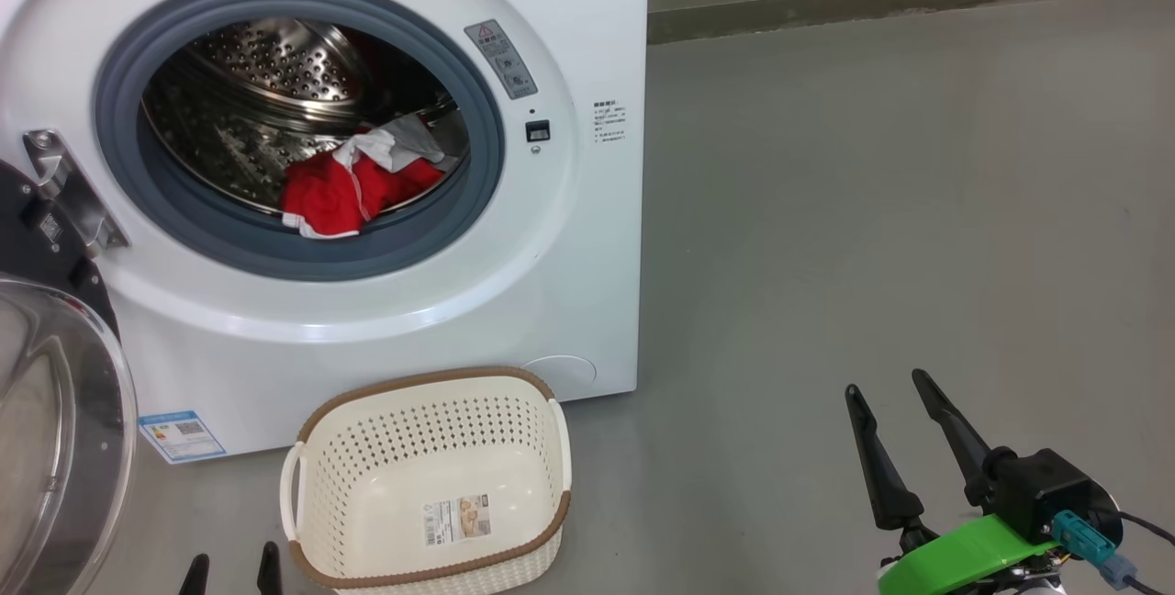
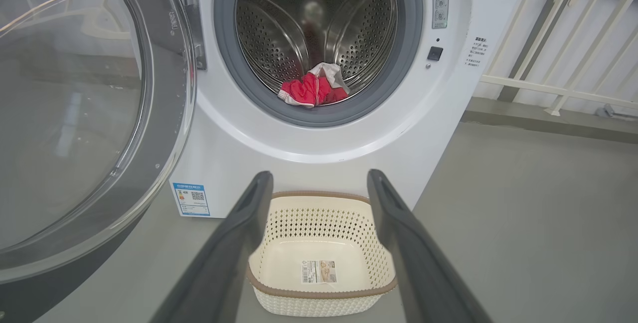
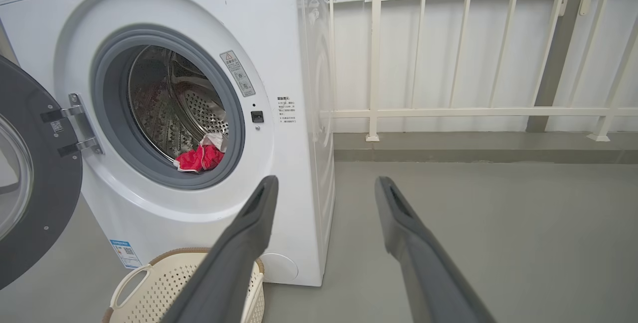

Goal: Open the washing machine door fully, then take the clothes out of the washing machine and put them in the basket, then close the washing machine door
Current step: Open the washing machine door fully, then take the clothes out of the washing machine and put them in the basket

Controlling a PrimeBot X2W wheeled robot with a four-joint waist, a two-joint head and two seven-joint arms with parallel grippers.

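The white washing machine [image 1: 569, 237] stands with its round door [image 1: 55, 430] swung out to the left, glass bowl facing me. Red and white clothes [image 1: 353, 186] lie at the front lip of the steel drum, also seen as clothes [image 2: 314, 88] and clothes [image 3: 202, 156]. The cream basket [image 1: 321, 503] sits empty on the floor before the machine, a sticker on its bottom. My left gripper [image 1: 231, 567] is open, its tips just left of the basket; in its wrist view the left gripper [image 2: 319, 181] frames the basket [image 2: 379, 263]. My right gripper [image 1: 889, 384] is open over bare floor at the right.
Grey concrete floor [image 1: 872, 209] spreads right of the machine. A white railing [image 3: 473, 112] runs along the back wall above a low kerb. The door's hinge bracket [image 1: 69, 196] juts from the machine's left side.
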